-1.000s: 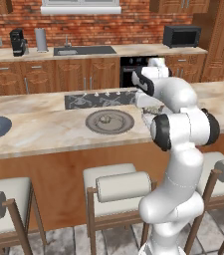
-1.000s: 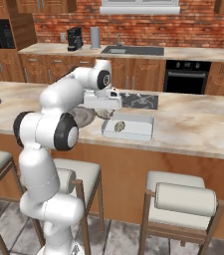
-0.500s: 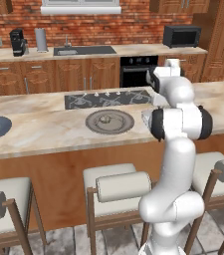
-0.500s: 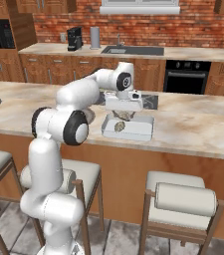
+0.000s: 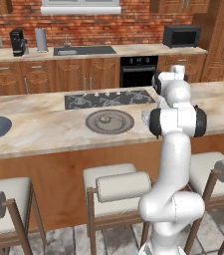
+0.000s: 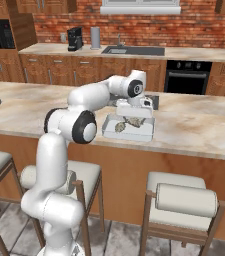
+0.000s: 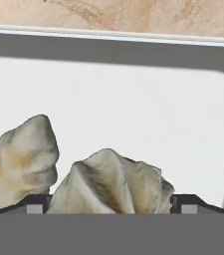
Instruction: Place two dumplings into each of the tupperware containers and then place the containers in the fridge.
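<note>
- Dumplings, two of them, one lying inside the tupperware container (image 6: 129, 128) on the island counter (image 6: 194, 131), one held over it by the gripper, seen in the right base view as two pale lumps (image 6: 120, 127) and (image 6: 134, 121).
- In the hand view, one dumpling (image 7: 111, 183) sits directly in front of the camera, between the two dark finger tips (image 7: 185, 203), and the other dumpling (image 7: 23, 160) lies just beside it, toward the left edge.
- Gripper (image 6: 135, 111) hangs just over the far side of the container, jaws closed, grasping the central dumpling; central dumpling is held above the white tray floor (image 7: 133, 109).
- Key relation: container lies straight below the hand, long axis running left to right across the right base view, along the counter edge.
- Not yet filled with its two pieces, so next move likely is to lower the held dumpling into the container and release it.
- Round grey plate (image 5: 109, 121) stands well apart, to the robot's left, with one small lump on it.
- Second container: cannot tell where; the one container in view is partly hidden behind the arm in the left base view.
</note>
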